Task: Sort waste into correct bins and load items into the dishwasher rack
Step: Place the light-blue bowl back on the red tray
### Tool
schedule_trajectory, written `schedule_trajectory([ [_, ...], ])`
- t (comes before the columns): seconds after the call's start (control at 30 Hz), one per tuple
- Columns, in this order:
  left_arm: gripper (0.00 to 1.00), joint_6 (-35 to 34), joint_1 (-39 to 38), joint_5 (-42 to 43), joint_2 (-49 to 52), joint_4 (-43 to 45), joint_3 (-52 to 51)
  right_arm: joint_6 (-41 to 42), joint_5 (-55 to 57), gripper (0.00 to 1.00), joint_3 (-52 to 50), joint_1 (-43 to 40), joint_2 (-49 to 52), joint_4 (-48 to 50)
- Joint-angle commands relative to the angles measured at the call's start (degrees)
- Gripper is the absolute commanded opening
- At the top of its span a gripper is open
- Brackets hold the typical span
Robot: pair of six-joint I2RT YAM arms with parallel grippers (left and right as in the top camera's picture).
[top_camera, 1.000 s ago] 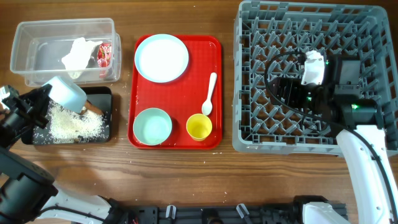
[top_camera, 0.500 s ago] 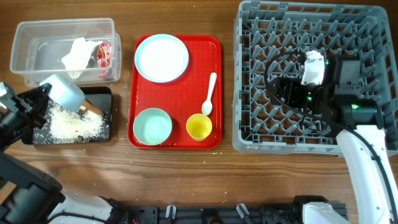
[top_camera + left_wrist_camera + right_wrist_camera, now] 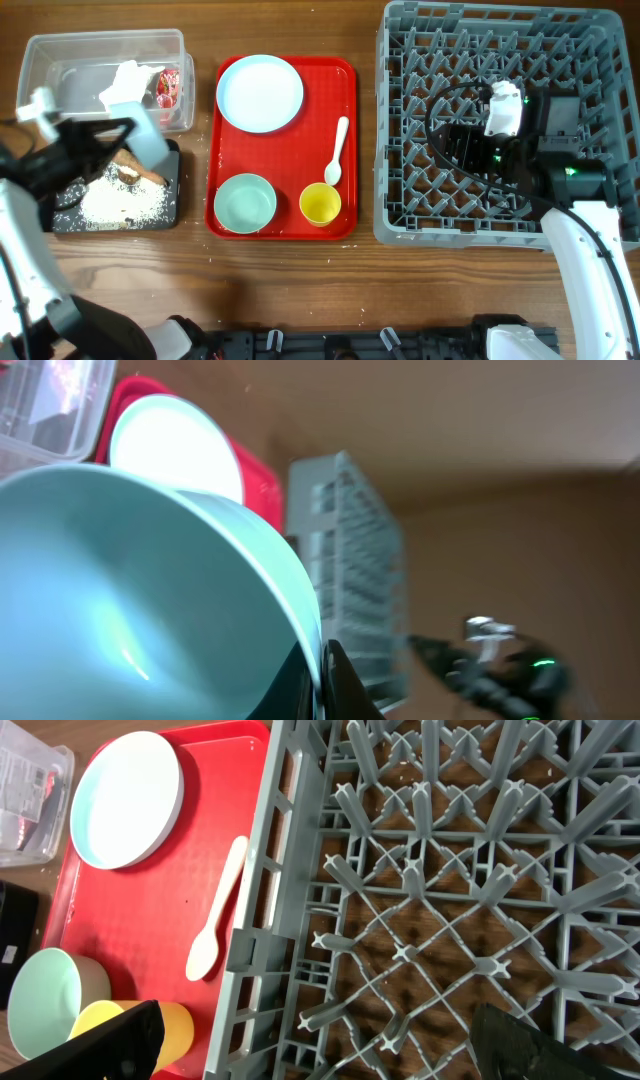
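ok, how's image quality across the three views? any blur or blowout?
Left wrist: soft throughout; the pale blue bowl fills the near field out of focus, the plate behind it is blown out. Overhead: sharp, even light, slight smear at the left hand. Right wrist: crisp on the dishwasher rack; its own fingers are dark shapes in the bottom corners.
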Motion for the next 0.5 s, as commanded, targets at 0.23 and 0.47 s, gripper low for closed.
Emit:
schedule_trajectory([
  [0.23, 0.04, -4.0, -31.9, -38.6, -0.8, 13.6, 0.2, 0.8, 0.5, 1.00, 0.7, 0.0, 0.6, -0.2],
  [0.47, 0.04, -3.9, -51.3, -59.1, 6.2, 20.0, 0.2, 0.8, 0.5, 1.00, 0.7, 0.0, 0.6, -0.2],
])
